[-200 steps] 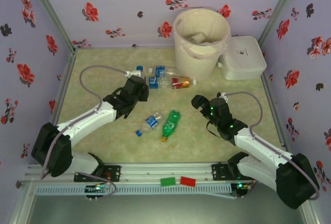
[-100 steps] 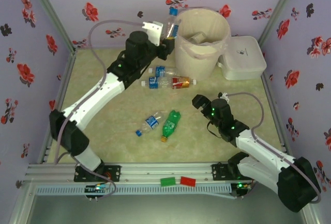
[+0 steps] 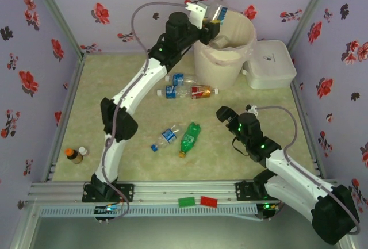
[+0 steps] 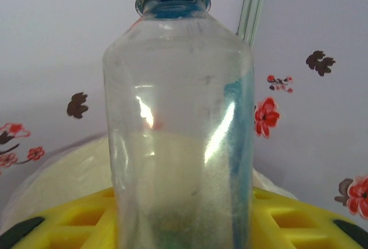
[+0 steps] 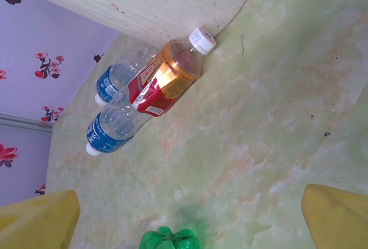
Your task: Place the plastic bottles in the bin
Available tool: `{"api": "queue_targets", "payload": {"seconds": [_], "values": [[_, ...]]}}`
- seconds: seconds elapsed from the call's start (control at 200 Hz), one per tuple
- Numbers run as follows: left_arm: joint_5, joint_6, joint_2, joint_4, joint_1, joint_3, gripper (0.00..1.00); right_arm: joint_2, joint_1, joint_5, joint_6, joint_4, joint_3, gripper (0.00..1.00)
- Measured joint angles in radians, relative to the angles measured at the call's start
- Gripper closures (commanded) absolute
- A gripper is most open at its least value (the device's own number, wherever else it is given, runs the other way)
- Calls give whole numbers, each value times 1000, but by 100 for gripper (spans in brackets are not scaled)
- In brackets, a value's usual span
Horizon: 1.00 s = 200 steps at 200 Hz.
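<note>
We see the left end effector [image 3: 211, 23] clamped on a clear blue-capped bottle [image 3: 219, 7], held cap-up, with the bin [image 3: 218, 68] just below and to its right. Between the arms, a green bottle [image 3: 189, 138] lies on the table [image 3: 95, 94]. The right end effector [image 3: 223, 112] hangs with its jaws wide apart; ahead of it, a red-labelled bottle [image 5: 169, 79] and a blue-labelled pair [image 5: 112, 129] lie by the bin's base.
</note>
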Motion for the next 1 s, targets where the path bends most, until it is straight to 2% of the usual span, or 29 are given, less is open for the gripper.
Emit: {"api": "queue_targets", "payload": {"seconds": [0.12,0.34,0.405,0.53,0.575,0.81,0.895,1.0], "values": [[14,-28,109,5,5,115,55,-32,0,3,2,-18,0,0],[18,-99,201,59,11,119,53,-106,0,13,3,-67,0,0],[18,-123,220,74,13,119,42,-124,0,19,3,-86,0,0],[17,-158,236,98,15,124,7,-157,0,25,7,-119,0,0],[18,-171,236,105,17,126,1,-166,1,27,8,-127,0,0],[25,-188,208,124,17,91,0,-166,11,34,19,-140,0,0],[31,-187,135,130,16,-10,0,-143,23,37,28,-138,0,0],[32,-187,-19,177,18,-210,0,-98,45,41,34,-137,0,0]]}}
